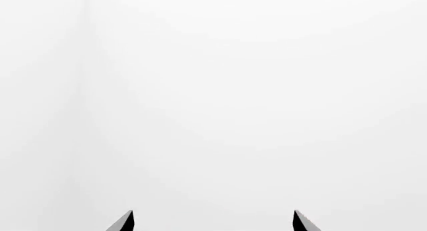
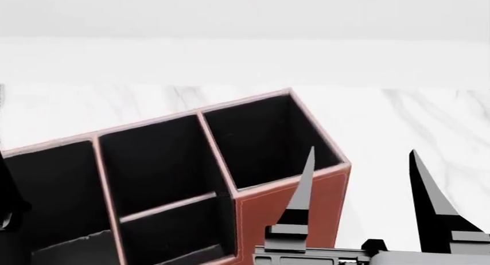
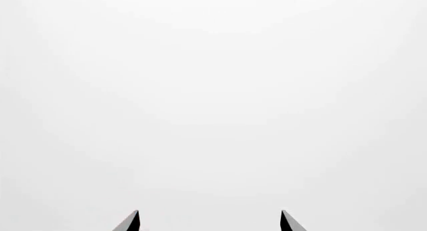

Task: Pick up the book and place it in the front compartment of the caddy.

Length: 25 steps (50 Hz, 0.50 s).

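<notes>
The right gripper [image 2: 360,156] is standing with its fingers spread wide and nothing between them, pointing up in the head view just beside the caddy's [image 2: 287,210] near right corner. Its wrist view is showing only two dark fingertips [image 3: 133,221] against blank white. The left gripper [image 1: 213,221] is likewise showing two tips spread well apart, gripping nothing, before a white surface. The caddy is sitting at an angle on the marble bench [image 2: 413,119], its black-lined cells open upward. A low thin divider is closing off a small cell, the front compartment [image 2: 172,233], near the bottom edge. The book is not showing in any view.
</notes>
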### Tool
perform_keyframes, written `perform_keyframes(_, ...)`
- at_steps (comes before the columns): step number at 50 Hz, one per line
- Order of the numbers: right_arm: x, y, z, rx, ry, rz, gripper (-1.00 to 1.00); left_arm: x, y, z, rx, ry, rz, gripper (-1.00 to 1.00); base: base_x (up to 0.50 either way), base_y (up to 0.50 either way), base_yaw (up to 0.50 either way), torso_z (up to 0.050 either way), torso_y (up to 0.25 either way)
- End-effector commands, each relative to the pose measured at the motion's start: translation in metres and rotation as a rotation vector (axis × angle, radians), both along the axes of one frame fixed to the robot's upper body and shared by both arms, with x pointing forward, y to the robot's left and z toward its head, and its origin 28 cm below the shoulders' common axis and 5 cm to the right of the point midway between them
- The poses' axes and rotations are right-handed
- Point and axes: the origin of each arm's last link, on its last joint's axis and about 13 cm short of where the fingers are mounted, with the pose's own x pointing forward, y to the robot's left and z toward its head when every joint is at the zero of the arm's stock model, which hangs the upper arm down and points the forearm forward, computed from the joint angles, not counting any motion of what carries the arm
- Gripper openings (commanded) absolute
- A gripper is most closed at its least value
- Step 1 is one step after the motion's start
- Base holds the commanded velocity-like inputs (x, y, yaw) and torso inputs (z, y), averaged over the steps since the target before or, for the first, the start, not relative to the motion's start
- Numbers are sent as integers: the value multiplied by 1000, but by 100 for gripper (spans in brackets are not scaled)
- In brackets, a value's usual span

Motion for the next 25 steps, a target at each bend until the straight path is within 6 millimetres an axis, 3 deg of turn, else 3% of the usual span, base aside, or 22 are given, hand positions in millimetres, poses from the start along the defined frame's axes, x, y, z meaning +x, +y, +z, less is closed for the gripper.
perform_keyframes(1,-1,-3,1,21,-15,0,100,-1,1,2,-12,-17,-7,100,0,0,0,49,0)
perform_keyframes(25,-3,-2,3,18,-28,13,100,-1,0,2,-11,7,-20,100,0,0,0,49,0)
